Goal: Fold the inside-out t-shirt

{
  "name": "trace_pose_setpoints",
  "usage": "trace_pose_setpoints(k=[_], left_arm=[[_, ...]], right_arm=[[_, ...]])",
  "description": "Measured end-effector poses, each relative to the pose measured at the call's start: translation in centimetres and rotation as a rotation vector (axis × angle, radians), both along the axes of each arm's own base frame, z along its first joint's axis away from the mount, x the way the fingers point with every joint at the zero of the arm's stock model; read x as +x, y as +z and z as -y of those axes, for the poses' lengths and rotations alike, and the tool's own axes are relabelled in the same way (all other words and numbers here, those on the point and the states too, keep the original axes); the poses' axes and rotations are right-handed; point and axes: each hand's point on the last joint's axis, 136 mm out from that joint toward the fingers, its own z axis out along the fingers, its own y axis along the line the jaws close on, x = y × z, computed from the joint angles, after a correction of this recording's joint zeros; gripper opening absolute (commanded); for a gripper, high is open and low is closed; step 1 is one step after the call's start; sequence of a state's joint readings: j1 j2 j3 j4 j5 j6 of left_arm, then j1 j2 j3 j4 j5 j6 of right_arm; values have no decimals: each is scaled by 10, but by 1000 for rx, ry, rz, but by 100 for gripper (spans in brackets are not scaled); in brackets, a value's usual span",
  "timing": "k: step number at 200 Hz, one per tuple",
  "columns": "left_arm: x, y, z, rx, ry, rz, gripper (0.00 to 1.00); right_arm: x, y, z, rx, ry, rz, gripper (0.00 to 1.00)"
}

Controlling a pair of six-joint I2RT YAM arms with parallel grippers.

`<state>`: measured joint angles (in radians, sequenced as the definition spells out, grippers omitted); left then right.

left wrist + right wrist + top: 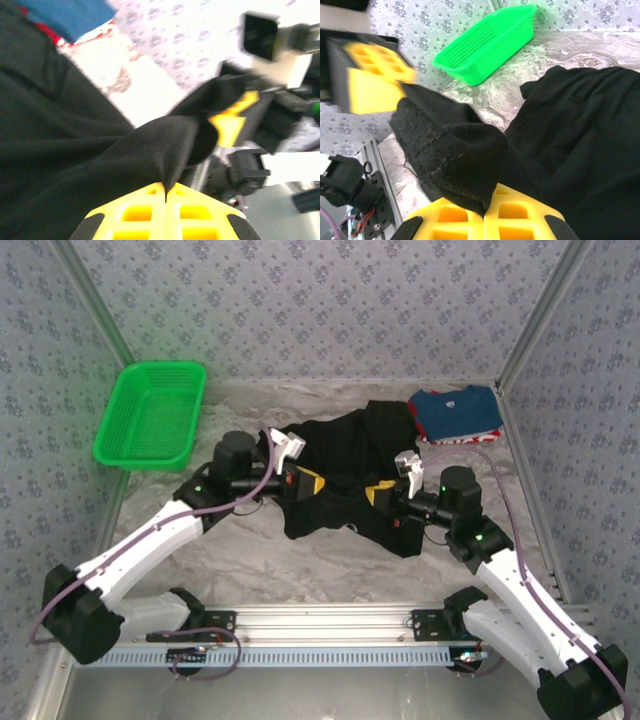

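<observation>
Cloth of the black t-shirt (pixel 345 440), crumpled on the counter (pixel 250 560), is pinched by the left fingers (pixel 135 214) and the right fingers (pixel 520 212), seemingly so that one edge is stretched between them.

Black cloth of the inside-out t-shirt (pixel 75 150) bunches over the left gripper (pixel 165 196), hiding its fingertips; its yellow fingers (pixel 135 215) are cut off by the lower edge; across from it the right gripper (pixel 231 120) is a blur; beyond it, a blue shirt (pixel 65 15) is cropped at the top; the right wrist view likewise has cloth burying that gripper's tips.
</observation>
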<state>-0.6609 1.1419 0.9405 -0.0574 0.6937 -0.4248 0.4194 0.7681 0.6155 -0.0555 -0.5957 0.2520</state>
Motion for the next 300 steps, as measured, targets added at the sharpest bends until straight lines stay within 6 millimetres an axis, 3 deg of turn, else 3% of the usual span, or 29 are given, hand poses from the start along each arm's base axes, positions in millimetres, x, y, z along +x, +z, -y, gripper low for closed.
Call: trace_pose_setpoints(k=[26,64,92,124,136,151,167,205,236,272,280,300], left_arm=[[-25,27,-1,-87,-93,-6,0],[-39,26,-3,-110,-166,-44,0],[-32,38,-18,-133,-101,-18,0],[-2,46,-38,-147,71,-20,0],[5,35,-36,-113,109,-34,0],[5,13,-24,-40,122,-45,17],[-9,-15,-1,56,79,-42,30],[-45,-77,48,238,-21,-50,47],[-48,-101,64,327,-4,-26,53],[-27,-114,75,366,68,-8,50],[-23,-117,78,371,77,-6,43],[-15,-122,85,365,92,-3,13]], right_arm=[[3,0,1,-3,-14,15,0],[3,-9,2,-7,-21,12,2],[8,-32,14,-46,-96,-21,3],[8,-54,24,-85,-151,-58,0],[8,-56,25,-86,-154,-60,0],[8,-56,24,-74,-152,-63,0],[9,-50,21,-45,-148,-61,0],[11,-40,19,12,-156,-71,0],[13,-37,18,38,-163,-86,0],[14,-34,17,58,-164,-93,0],[13,-34,16,61,-161,-92,0],[13,-33,15,65,-156,-92,0]])
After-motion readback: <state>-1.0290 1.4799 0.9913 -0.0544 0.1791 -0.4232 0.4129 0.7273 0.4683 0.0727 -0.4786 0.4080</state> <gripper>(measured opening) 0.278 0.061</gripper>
